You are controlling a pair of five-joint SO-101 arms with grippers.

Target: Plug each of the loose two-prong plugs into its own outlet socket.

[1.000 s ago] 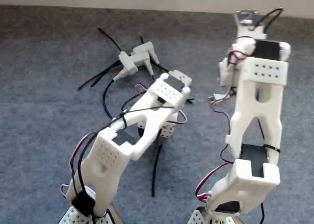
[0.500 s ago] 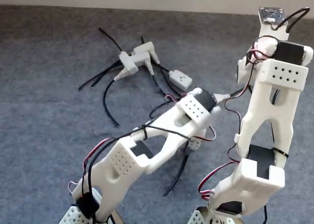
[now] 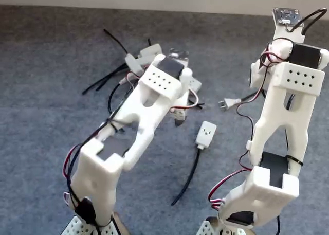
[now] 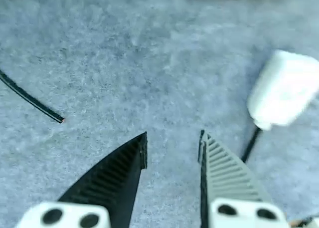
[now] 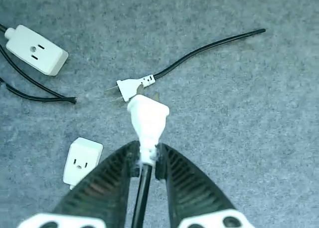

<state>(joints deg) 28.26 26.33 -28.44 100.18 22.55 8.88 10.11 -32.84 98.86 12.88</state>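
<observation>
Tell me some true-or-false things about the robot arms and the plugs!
1. The right arm's fingers hold a white plug. True.
2. The left arm's fingers grip a socket. False: they are open and empty over the carpet.
3. Two white sockets lie on the carpet. True.
4. The held plug is already in a socket. False: its prongs are bare, near another plug lying on the carpet.
</observation>
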